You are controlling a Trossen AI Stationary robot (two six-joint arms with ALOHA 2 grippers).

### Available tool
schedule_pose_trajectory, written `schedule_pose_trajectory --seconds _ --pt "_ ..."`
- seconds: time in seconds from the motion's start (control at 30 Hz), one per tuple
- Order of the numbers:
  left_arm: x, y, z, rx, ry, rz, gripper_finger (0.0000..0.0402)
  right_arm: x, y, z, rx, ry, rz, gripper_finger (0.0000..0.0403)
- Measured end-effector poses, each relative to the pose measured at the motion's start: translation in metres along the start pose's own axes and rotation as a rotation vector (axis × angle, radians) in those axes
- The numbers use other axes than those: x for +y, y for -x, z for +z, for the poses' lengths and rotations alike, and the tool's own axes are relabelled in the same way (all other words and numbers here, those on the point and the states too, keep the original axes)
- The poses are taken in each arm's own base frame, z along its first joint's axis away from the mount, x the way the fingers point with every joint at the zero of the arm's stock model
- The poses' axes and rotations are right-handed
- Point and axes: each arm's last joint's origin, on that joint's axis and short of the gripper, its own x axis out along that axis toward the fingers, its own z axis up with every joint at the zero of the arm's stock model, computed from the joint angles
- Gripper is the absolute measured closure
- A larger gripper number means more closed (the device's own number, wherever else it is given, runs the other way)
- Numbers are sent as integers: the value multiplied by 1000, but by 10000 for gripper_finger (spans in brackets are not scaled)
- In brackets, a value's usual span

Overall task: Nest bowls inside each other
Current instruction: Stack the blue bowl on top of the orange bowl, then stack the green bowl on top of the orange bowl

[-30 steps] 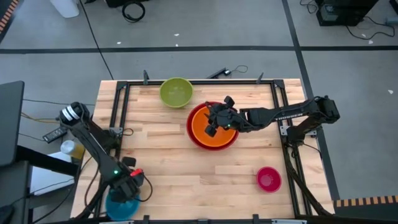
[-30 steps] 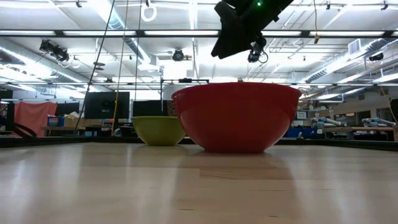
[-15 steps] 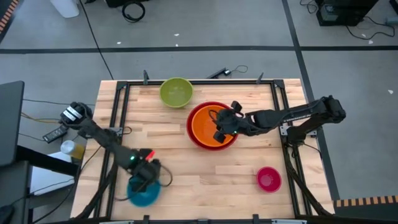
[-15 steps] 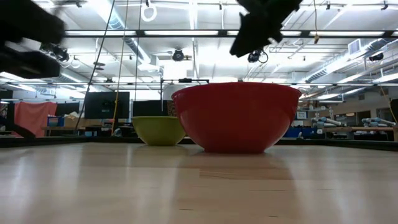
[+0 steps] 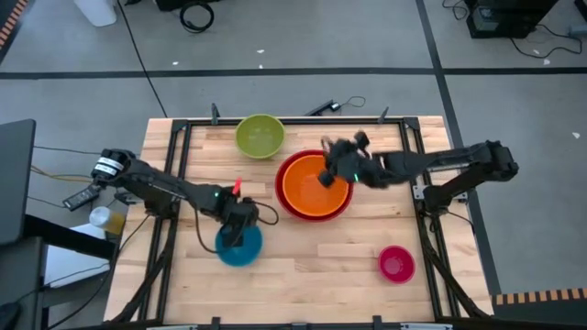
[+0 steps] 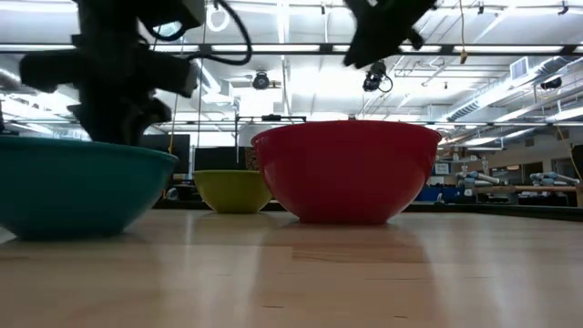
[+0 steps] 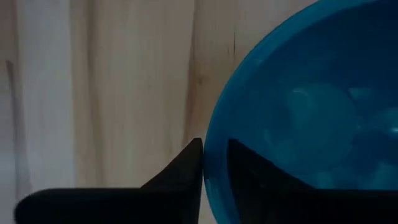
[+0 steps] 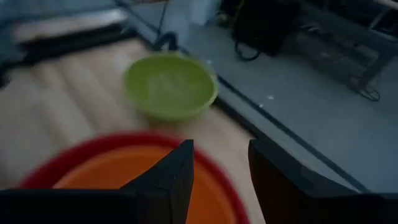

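A blue bowl [image 5: 240, 247] sits left of the table's middle, with my left gripper [image 5: 237, 223] shut on its far rim; the low view shows the bowl [image 6: 73, 187] level at the left. A red bowl [image 5: 286, 203] stands mid-table with an orange bowl [image 5: 315, 188] nested in it. My right gripper [image 5: 328, 170] hangs open above the orange bowl's far side with nothing between its fingers [image 8: 168, 180]. A green bowl [image 5: 260, 136] rests on its base at the far edge, and a small pink bowl [image 5: 396, 264] at the near right. My left gripper pinches the blue bowl's rim [image 7: 214, 165], with one finger [image 7: 249, 171] inside the bowl and the other finger [image 7: 183, 171] outside. The fingers come from above, pointing down. The bowl stays level with its mouth up; whether its base is clear of the table I cannot tell.
A black metal frame [image 5: 174, 137] runs around the wooden tabletop [image 5: 303, 257]. Bare wood lies between the blue bowl and the pink bowl along the near side.
My left gripper has swung from the near left corner toward the table's middle, carrying the blue bowl with it; the bowl stays level. My right gripper has drawn back a little toward the right and far edge above the orange bowl.
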Motion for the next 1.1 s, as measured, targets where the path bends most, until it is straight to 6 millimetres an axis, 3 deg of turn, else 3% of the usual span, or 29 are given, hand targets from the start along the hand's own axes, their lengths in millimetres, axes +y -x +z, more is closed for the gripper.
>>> schedule_pose_trajectory --seconds 0.17,0.33,0.47,0.57,0.77,0.9,1.1 --pt "12 16 11 -40 -16 12 282 -23 -64 15 6 -126 179 243" --pt "20 38 9 -127 -31 88 243 -58 -131 12 54 -272 250 243" --pt "22 57 16 -338 18 103 237 -79 -175 3 124 -360 260 238" --pt "23 65 20 -438 0 117 242 -88 -204 8 140 -436 355 231" --pt "26 66 29 -510 -66 177 256 -92 -247 20 269 -461 359 222" --pt "23 63 31 -513 -80 181 260 -83 -263 23 342 -398 334 221" --pt "22 67 38 -586 -94 255 260 -73 -282 11 390 -367 365 221"
